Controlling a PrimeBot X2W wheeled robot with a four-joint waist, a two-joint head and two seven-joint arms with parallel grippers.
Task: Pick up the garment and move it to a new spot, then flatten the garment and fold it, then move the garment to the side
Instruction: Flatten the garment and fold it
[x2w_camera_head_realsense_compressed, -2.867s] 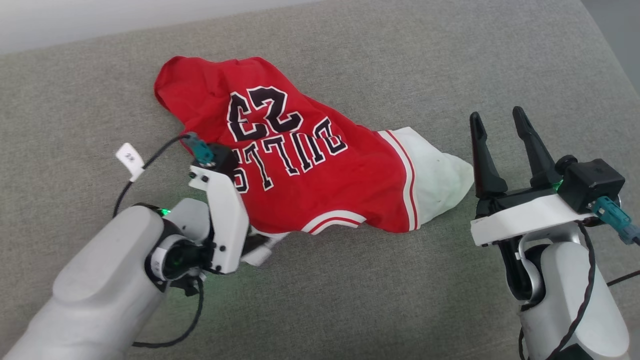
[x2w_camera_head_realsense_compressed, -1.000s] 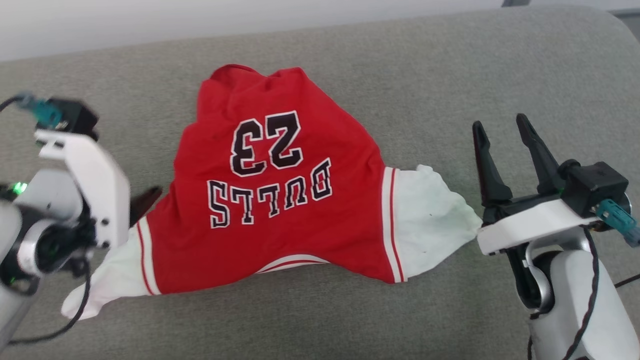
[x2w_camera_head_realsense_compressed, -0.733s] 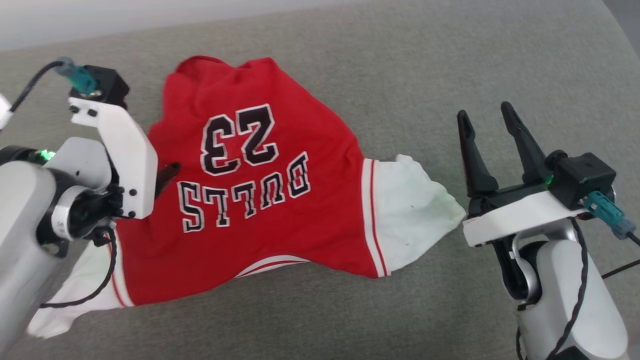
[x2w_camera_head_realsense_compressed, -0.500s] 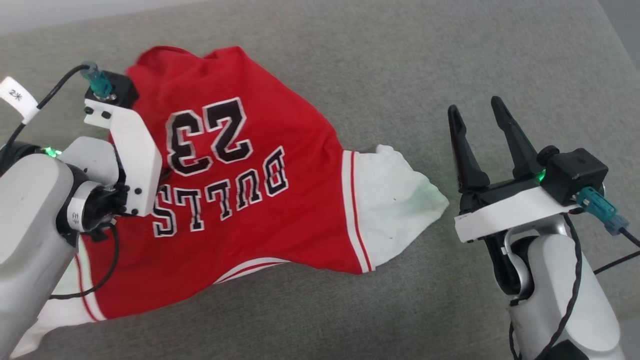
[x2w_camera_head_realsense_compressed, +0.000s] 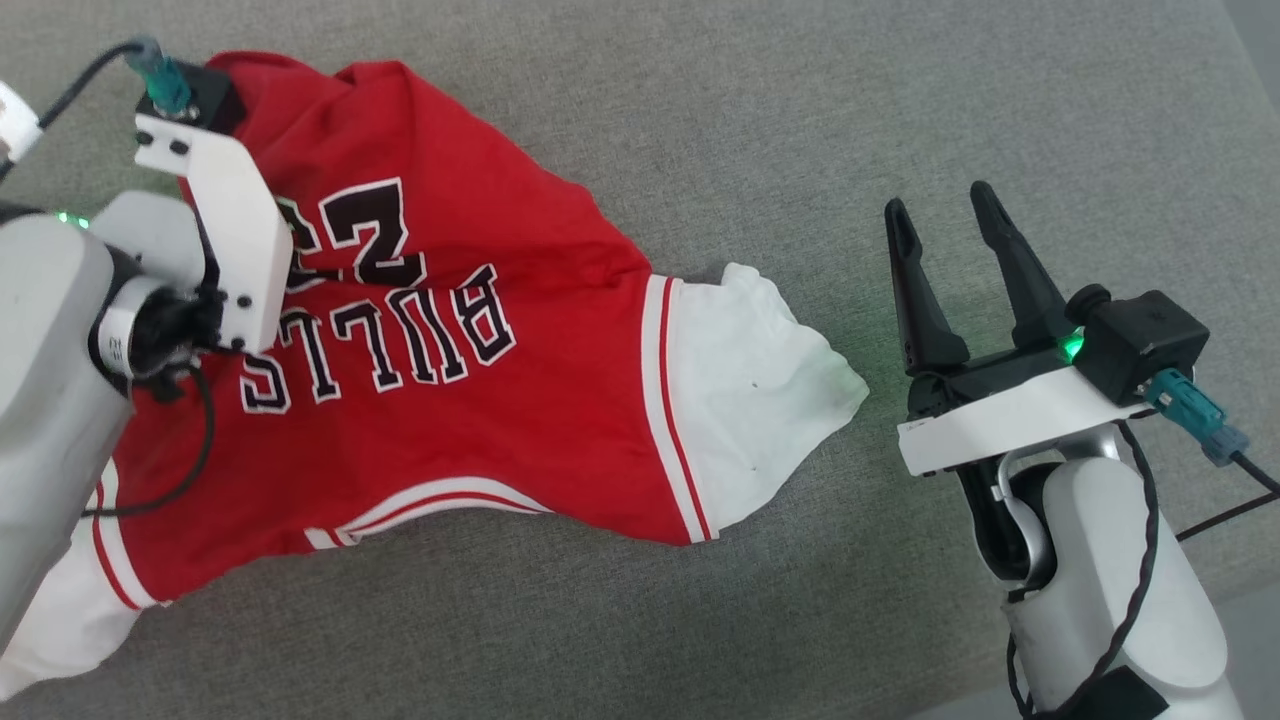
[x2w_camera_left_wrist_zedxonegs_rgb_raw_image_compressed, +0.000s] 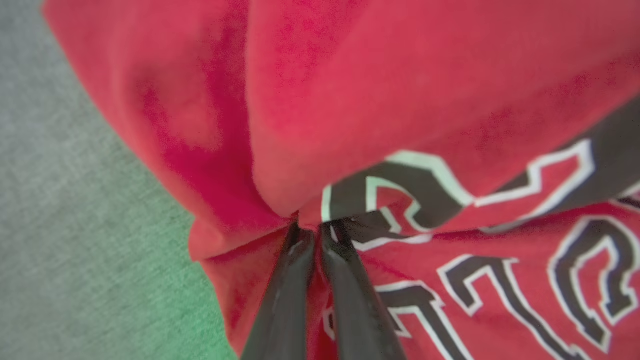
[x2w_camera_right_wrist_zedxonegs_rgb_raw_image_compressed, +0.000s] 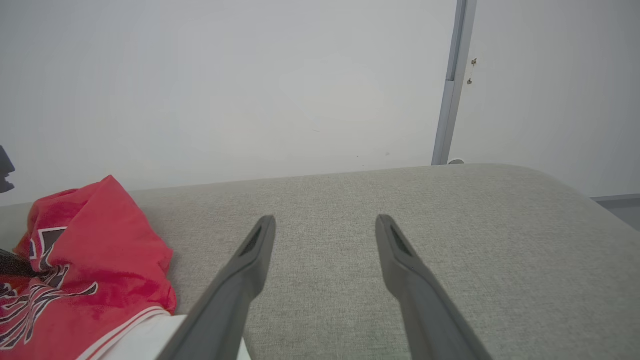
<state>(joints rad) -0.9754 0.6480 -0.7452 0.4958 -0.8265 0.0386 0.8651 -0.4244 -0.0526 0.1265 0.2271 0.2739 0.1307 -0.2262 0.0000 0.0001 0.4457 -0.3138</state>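
The garment (x2w_camera_head_realsense_compressed: 480, 420), a red shirt with white sleeves and black lettering, lies crumpled on the grey cushion (x2w_camera_head_realsense_compressed: 800, 120). One white sleeve (x2w_camera_head_realsense_compressed: 760, 380) points toward my right gripper; the other (x2w_camera_head_realsense_compressed: 50, 620) trails off the lower left. In the left wrist view my left gripper (x2w_camera_left_wrist_zedxonegs_rgb_raw_image_compressed: 311, 231) is shut on a bunched fold of the red cloth (x2w_camera_left_wrist_zedxonegs_rgb_raw_image_compressed: 400, 90) beside the number. From the head view its fingers are hidden behind the white wrist mount (x2w_camera_head_realsense_compressed: 225, 240). My right gripper (x2w_camera_head_realsense_compressed: 940, 205) stands open and empty to the right of the sleeve, not touching it.
Ahead of the open right gripper (x2w_camera_right_wrist_zedxonegs_rgb_raw_image_compressed: 325, 220) lies bare grey cushion (x2w_camera_right_wrist_zedxonegs_rgb_raw_image_compressed: 450, 250), with a hump of the shirt (x2w_camera_right_wrist_zedxonegs_rgb_raw_image_compressed: 90, 260) at the left. A white wall (x2w_camera_right_wrist_zedxonegs_rgb_raw_image_compressed: 225, 75) and a grey post (x2w_camera_right_wrist_zedxonegs_rgb_raw_image_compressed: 450, 90) stand behind. The cushion's edge curves down at the right.
My left gripper has moved from beside the shirt's left sleeve onto its chest near the number and shut on the cloth. The head camera has shifted. The right gripper stays open.
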